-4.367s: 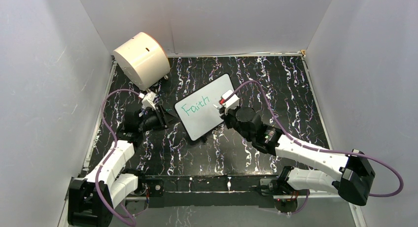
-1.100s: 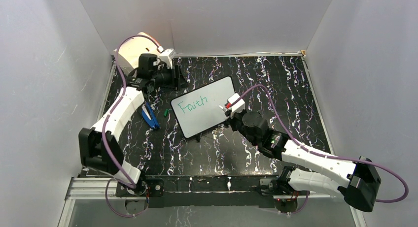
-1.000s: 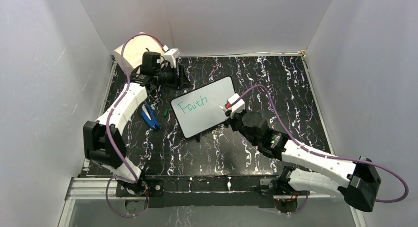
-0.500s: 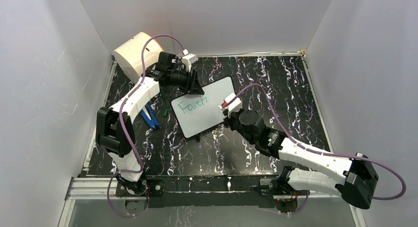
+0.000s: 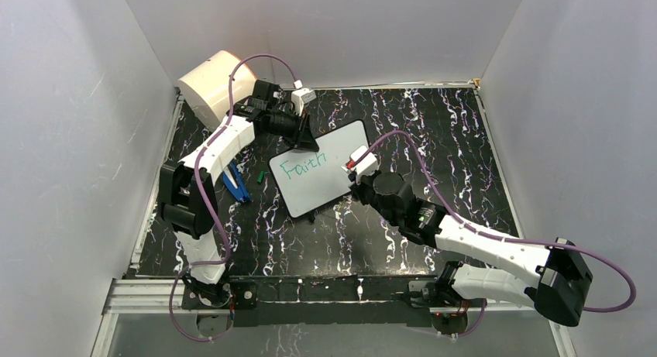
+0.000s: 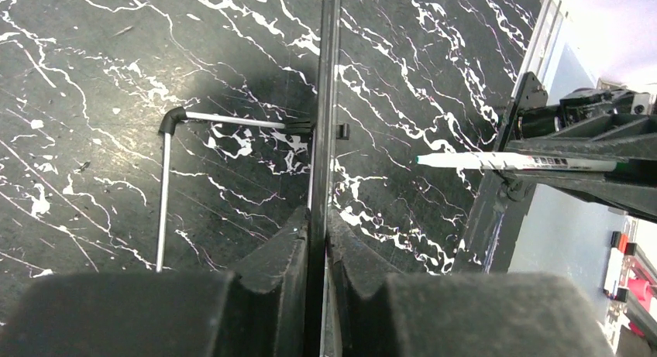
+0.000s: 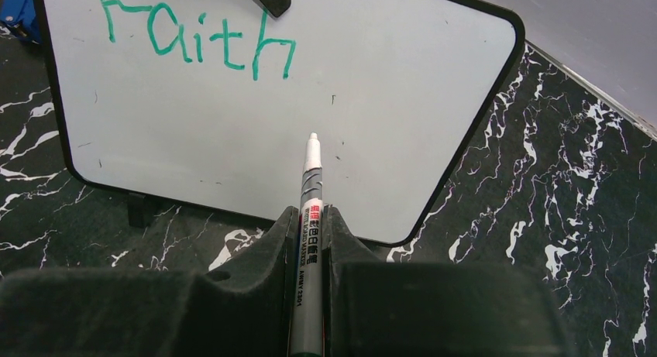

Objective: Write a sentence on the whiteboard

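Left gripper (image 6: 318, 219) is pinched tight on the top edge of the whiteboard (image 5: 319, 188), which stands propped up mid-frame in the overhead view, long axis running lower left to upper right. The sentence (image 7: 197, 38) is just "Faith" so far, up in the board's upper left. Further right, the right gripper (image 7: 311, 214) is clamped on the marker (image 7: 311, 168). Its tip points at blank board below-right of that word, and the right wrist view shows a gap there. Next word's the right arm's job, I reckon.
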